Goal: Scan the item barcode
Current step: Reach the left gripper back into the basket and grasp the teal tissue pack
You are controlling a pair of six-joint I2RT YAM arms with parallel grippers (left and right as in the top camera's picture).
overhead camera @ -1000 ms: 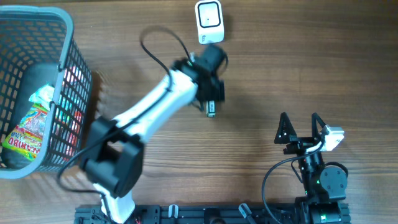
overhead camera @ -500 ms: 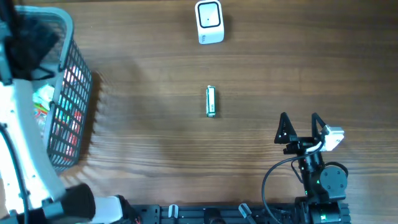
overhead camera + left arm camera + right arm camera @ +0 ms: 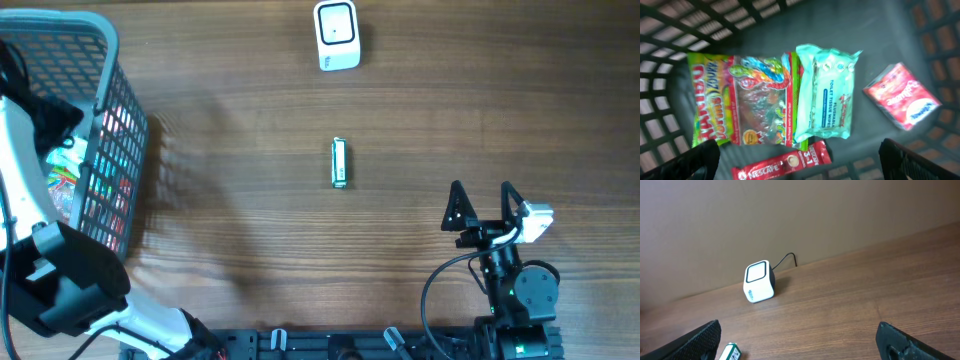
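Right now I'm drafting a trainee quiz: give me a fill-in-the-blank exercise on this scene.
1. The tissue pack lies inside the ____.
2. Beyond the small pack on the table stands a white ____.
3. The right fingers are empty and ____.
Missing: basket; scanner; open.

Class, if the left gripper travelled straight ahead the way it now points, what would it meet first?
The left gripper would probably meet the pale green tissue pack in the basket, beside the Haribo bag; depth unclear.
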